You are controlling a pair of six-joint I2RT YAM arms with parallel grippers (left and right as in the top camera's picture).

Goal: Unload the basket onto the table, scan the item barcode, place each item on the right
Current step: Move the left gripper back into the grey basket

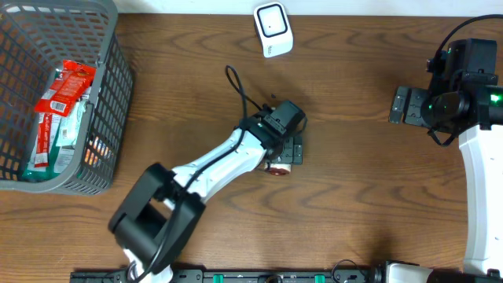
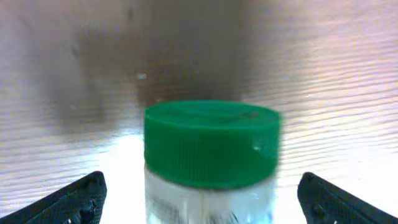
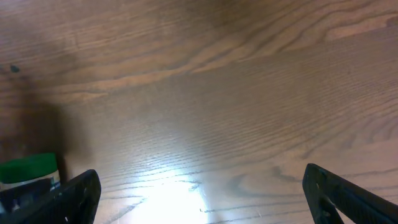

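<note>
Spreading across every view is one brown table [image 1: 354, 204] with a glossy wood grain. One grey plastic basket [image 1: 110, 118] of open grid walls sits well to the left of the jar, with a few foil packets [image 1: 63, 90] in red, white and green, too jumbled to count. Two white-and-black arms are present. The left arm [image 1: 212, 169] reaches slantwise to the jar, and the right arm [image 1: 479, 157] stands well to the jar's right. One white scanner [image 1: 273, 29], a rounded block with a dark square window, lies beyond the jar, near the table's far edge.

The left gripper [image 2: 202, 186] has its jaws spread wide on either side of the jar [image 2: 211, 146], which sits centred between the two black fingertips [image 2: 81, 196], clear of both. The single jar has a round green lid with a ribbed rim, and a clear body with a printed label. The right gripper [image 3: 202, 186] is likewise spread wide over bare wood, holding nothing, and the jar's green lid shows at the left edge of its view.
</note>
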